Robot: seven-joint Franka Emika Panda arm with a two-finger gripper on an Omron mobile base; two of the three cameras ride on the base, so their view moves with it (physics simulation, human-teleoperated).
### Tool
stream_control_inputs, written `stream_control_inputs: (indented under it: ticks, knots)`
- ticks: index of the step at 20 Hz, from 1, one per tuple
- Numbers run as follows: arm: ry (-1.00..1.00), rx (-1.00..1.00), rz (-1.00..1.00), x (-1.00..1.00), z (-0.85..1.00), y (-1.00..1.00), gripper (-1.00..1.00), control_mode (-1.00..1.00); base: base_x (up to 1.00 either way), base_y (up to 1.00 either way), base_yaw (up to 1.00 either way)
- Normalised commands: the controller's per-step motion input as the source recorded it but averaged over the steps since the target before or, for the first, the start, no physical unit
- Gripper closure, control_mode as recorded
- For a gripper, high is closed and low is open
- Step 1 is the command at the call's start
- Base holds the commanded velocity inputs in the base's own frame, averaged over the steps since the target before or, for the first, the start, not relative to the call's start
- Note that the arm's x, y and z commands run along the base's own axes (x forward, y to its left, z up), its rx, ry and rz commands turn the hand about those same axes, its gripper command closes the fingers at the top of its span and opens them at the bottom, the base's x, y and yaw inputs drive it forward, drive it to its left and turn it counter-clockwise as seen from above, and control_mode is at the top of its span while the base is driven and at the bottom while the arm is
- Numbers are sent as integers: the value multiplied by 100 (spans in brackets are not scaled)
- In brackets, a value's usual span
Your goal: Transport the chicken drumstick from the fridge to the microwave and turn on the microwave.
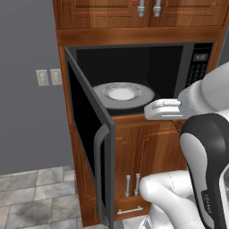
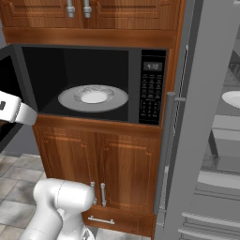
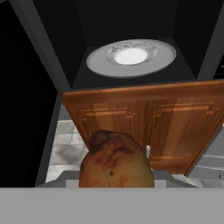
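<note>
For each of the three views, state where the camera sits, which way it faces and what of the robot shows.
Left base view: behind the arm's left, facing the open microwave; white arm at lower right.
Right base view: behind the arm's right, facing the microwave and fridge; arm at lower left.
Hand view: on the hand, looking along it at the turntable, chicken drumstick up close.
All three share the microwave's turntable.
</note>
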Motion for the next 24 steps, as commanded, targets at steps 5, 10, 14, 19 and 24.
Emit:
stream_control_inputs:
  ticks: [5,10,14,19,24]
  knots:
    - [0,0,0,0,0,0,100,100,-4,0,0]
    - [0,0,-1,-1,0,-1,100,-100,-3,0,0]
    - [-5,-2,-8,13,0,-4,100,-100,0,0,0]
    - [-15,-3,0,25,0,-10,100,-100,0,0,0]
    - [-12,-2,1,21,-1,-24,100,-100,0,0,0]
